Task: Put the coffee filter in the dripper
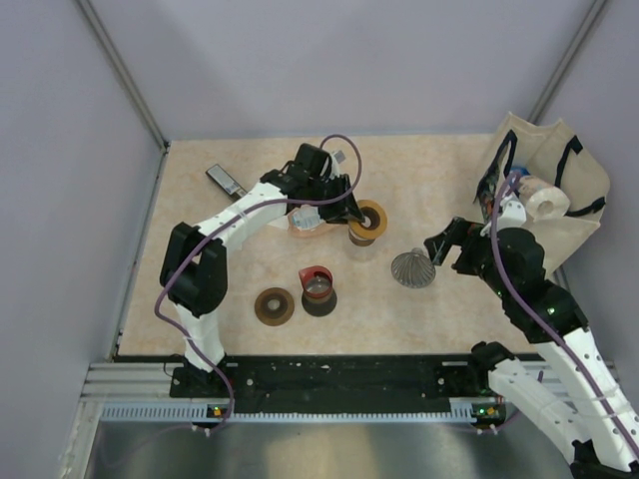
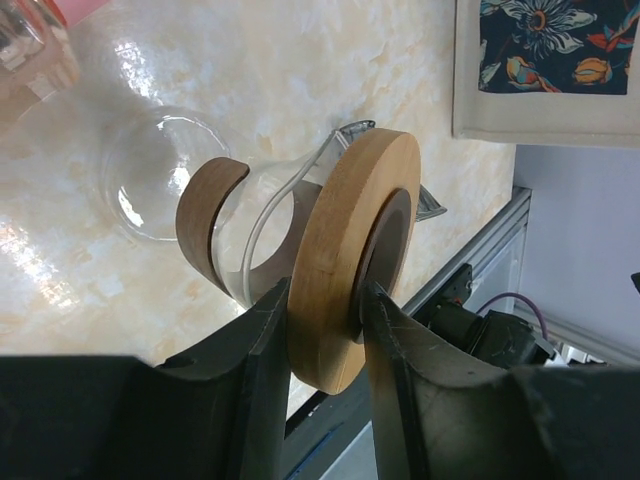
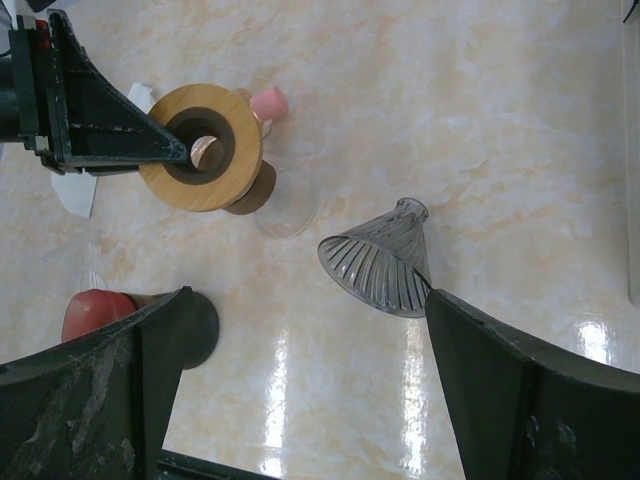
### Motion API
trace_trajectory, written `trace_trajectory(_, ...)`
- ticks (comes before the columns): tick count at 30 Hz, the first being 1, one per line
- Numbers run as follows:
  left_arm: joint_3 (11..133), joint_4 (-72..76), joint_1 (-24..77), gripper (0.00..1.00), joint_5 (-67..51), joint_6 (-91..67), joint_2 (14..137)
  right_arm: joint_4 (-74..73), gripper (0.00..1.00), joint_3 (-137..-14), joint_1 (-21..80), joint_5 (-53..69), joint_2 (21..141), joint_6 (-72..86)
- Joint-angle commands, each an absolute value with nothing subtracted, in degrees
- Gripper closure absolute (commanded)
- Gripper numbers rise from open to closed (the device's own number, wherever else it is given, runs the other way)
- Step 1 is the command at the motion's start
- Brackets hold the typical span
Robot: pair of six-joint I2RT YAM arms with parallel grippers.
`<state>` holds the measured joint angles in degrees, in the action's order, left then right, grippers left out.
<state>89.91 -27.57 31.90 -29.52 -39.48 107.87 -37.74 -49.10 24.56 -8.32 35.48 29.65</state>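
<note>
The glass dripper (image 1: 412, 269) is lying on its side at centre right of the table (image 1: 439, 170). Its long axis is running near-left to far-right, with the wide ribbed mouth facing near-left and the narrow neck pointing far-right. White paper, apparently the coffee filter (image 3: 75, 192), is lying flat just left of the glass carafe (image 2: 160, 175), mostly hidden beneath the left gripper (image 2: 324, 288). Bare tabletop is lying open between dripper and carafe and on toward the far edge. A red cup (image 1: 318, 284) is standing to the near left. The left gripper's fingers are pressing both faces of the wooden collar (image 2: 345, 250) atop the carafe, with no gap showing. The right gripper (image 3: 308, 291) is hovering spread wide, one fingertip just beside the dripper's rim, gripping nothing.
</note>
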Motion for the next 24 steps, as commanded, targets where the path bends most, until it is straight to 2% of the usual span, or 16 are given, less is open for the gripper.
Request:
trace_trajectory(1, 92.5, -27.9, 31.6, 0.61, -27.4, -38.0, 108.0, -35.9, 0.03, -50.2, 24.3, -7.8, 34.7, 30.1)
trace_trajectory(5, 93.2, -29.5, 31.6, 0.52, -25.1, -36.9, 107.8, -35.9, 0.03, -50.2, 24.3, -7.8, 34.7, 30.1)
trace_trajectory(12, 93.7, -31.2, 31.6, 0.25, -21.8, -35.0, 106.2, -35.9, 0.02, -50.3, 24.3, -8.3, 35.3, 30.0)
trace_trajectory(14, 93.7, -31.3, 31.6, 0.2, -21.6, -34.5, 105.7, -35.9, 0.02, -50.5, 24.3, -8.3, 35.8, 29.9)
trace_trajectory(19, 94.7, -32.2, 31.6, 0.16, -20.4, -33.3, 104.6, -35.9, 0.02, -51.1, 24.3, -8.0, 36.7, 29.9)
trace_trajectory(24, 96.2, -33.7, 31.6, 0.15, -19.1, -32.1, 104.7, -35.9, 0.02, -51.3, 24.3, -7.7, 37.4, 29.8)
